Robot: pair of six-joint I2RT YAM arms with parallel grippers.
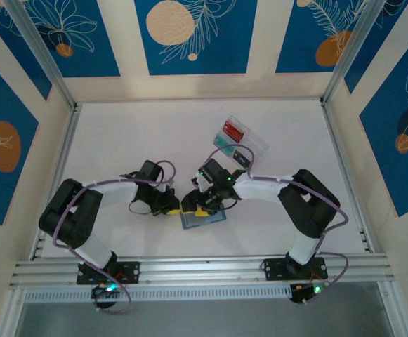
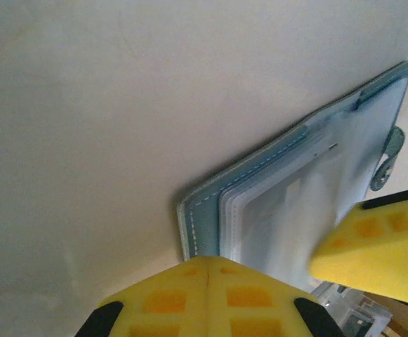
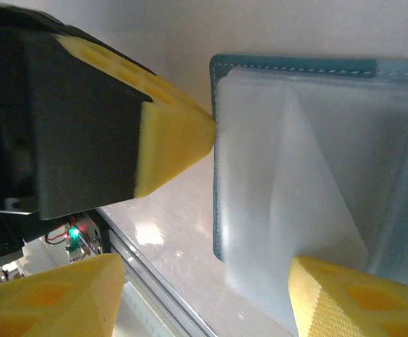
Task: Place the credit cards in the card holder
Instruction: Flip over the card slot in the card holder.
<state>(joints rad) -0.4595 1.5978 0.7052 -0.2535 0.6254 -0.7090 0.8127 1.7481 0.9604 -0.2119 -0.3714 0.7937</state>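
The card holder (image 1: 205, 217) lies open on the table, blue-grey with clear plastic sleeves (image 2: 295, 196) and a snap stud (image 2: 393, 144). My left gripper (image 1: 178, 208) is shut, its yellow tips (image 2: 207, 270) together at the holder's left edge (image 3: 216, 140) with nothing between them. My right gripper (image 1: 201, 208) is open over the holder; one finger (image 3: 358, 298) rests on a raised clear sleeve (image 3: 309, 182), the other finger (image 3: 49, 298) hangs off the holder's side. Credit cards, a red one (image 1: 232, 130) and a dark one (image 1: 242, 156), lie in the clear tray (image 1: 258, 143).
The clear compartmented tray stands behind the right arm, toward the back right. An aluminium rail (image 1: 204, 267) runs along the near table edge, just beyond the holder. Patterned walls (image 1: 189, 35) enclose the table on three sides.
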